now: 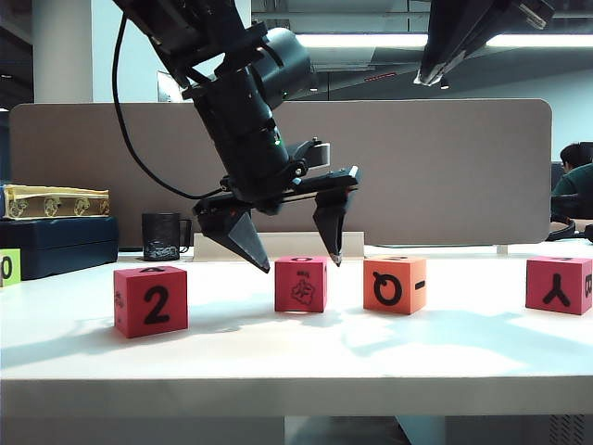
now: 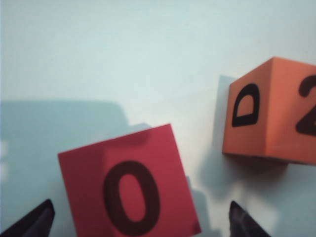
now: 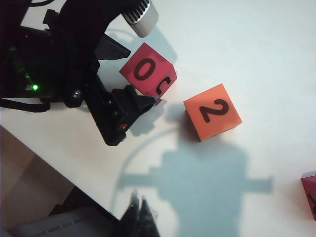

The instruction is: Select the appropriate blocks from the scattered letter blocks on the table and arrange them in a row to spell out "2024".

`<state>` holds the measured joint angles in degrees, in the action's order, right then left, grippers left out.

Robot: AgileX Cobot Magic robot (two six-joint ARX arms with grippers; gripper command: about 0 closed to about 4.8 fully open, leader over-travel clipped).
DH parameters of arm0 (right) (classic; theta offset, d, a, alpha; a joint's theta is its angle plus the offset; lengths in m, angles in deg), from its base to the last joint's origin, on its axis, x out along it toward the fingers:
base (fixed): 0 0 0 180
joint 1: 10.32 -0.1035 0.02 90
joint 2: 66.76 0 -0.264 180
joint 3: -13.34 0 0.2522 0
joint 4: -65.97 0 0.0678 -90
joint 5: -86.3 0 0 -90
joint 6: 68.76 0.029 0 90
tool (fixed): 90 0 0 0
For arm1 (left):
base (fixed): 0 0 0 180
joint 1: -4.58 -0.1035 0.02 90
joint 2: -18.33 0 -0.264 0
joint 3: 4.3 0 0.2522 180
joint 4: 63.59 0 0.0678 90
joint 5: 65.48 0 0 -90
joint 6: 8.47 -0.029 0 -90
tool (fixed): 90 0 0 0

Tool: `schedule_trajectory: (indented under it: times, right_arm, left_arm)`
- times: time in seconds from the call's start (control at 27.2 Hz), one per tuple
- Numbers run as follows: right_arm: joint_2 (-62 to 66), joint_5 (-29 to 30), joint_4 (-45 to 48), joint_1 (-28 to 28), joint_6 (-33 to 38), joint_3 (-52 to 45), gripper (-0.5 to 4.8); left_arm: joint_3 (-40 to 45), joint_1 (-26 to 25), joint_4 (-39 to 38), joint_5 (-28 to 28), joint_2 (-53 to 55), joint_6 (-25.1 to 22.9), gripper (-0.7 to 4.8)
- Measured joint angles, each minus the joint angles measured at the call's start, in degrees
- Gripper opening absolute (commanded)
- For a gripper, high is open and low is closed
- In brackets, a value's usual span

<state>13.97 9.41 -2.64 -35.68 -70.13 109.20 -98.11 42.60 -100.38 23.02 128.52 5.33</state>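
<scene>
Four blocks stand in a row on the white table [image 1: 278, 362]. From the left they are a red block marked 2 [image 1: 151, 300], a red block with a drawing on its front [image 1: 301, 284], an orange block [image 1: 395, 284] and a red block marked Y [image 1: 559, 285]. My left gripper [image 1: 301, 265] hangs open over the second block, one fingertip on each side at the height of its top, not touching. The left wrist view shows that red block's top face, a 0 [image 2: 129, 190], between the tips of the left gripper [image 2: 140, 207], with the orange block [image 2: 269, 116] beside it. My right gripper [image 3: 139, 210] is shut and empty, raised high [image 1: 435, 74]. Below it are the red block [image 3: 148, 75] and the orange block, 2 on top [image 3: 212, 112].
A lime-green block [image 1: 8, 267] sits at the far left edge. Behind it stand a dark case [image 1: 56, 246] with a yellow box [image 1: 56, 201] on top, and a black mug [image 1: 162, 236]. A grey-brown divider [image 1: 445, 167] backs the table.
</scene>
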Motion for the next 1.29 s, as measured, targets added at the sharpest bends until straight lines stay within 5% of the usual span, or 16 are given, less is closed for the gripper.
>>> schedule_trajectory:
  times: [0.18, 0.59, 0.7, 0.96, 1.03, 1.29]
  right_arm:
    - [0.0, 0.0, 0.0, 0.0, 0.0, 0.0, -0.03]
    - [0.0, 0.0, 0.0, 0.0, 0.0, 0.0, -0.03]
    - [0.0, 0.0, 0.0, 0.0, 0.0, 0.0, -0.03]
    - [0.0, 0.0, 0.0, 0.0, 0.0, 0.0, -0.03]
    - [0.0, 0.0, 0.0, 0.0, 0.0, 0.0, -0.03]
    - [0.0, 0.0, 0.0, 0.0, 0.0, 0.0, -0.03]
  left_arm:
    - [0.0, 0.0, 1.1, 0.0, 0.0, 0.0, 3.66]
    - [0.0, 0.0, 1.4, 0.0, 0.0, 0.1, 3.58]
    - [0.0, 0.0, 1.4, 0.0, 0.0, 0.1, 2.95]
    - [0.0, 0.0, 1.4, 0.0, 0.0, 0.2, 2.93]
    - [0.0, 0.0, 1.3, 0.0, 0.0, 0.2, 2.33]
    - [-0.1, -0.1, 1.2, 0.9, 0.0, 0.2, 2.43]
